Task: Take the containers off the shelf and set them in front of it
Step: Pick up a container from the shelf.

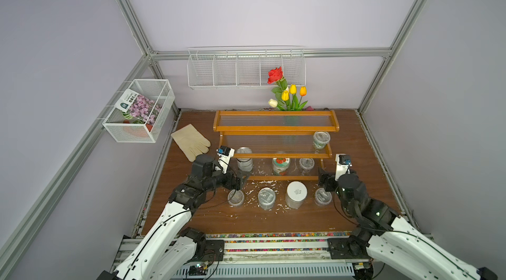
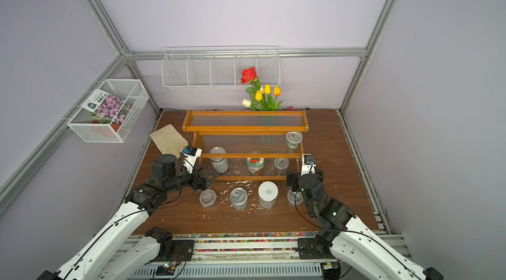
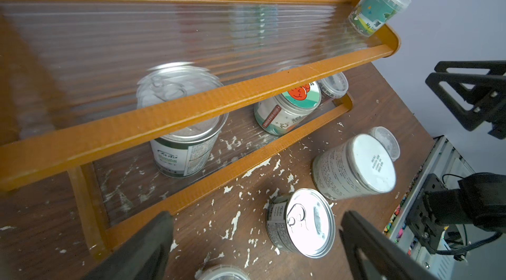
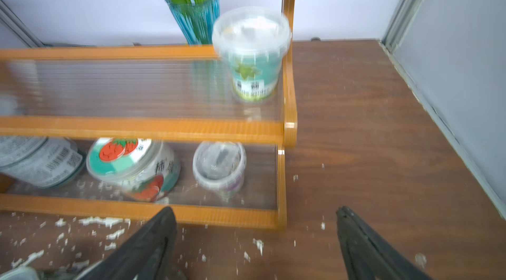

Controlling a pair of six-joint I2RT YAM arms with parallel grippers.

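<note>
The shelf (image 1: 273, 128) is orange-brown wood in three stepped tiers, each floored with clear ribbed plastic behind a flat front rail. Four round containers stand on it. A green-labelled cup (image 1: 321, 140) of clear plastic is at the right end of the middle tier. On the bottom tier are a silver pull-tab tin (image 1: 244, 159), a red-fruit-lid jar (image 1: 281, 165) and a small clear cup (image 1: 306, 165). In the left wrist view the middle rail crosses the tin's lid.

Four more stand in a row on the wood-grain table (image 1: 356, 141) in front: a left-end clear cup (image 1: 236, 197), a second tin (image 1: 267, 197), a white-lidded jar (image 1: 296, 194) and a right-end clear cup (image 1: 323, 196), among white flakes (image 1: 265, 182). Their contents cannot be made out.

A cream glove (image 1: 191, 141) lies left of the shelf and a ribbed blue-green vase (image 4: 195, 18) stands behind it.

The left gripper (image 3: 256, 215) hovers by the shelf's left front corner with its jaws wide apart and empty. The right gripper (image 4: 254, 210) is at the right front corner, likewise spread and empty
</note>
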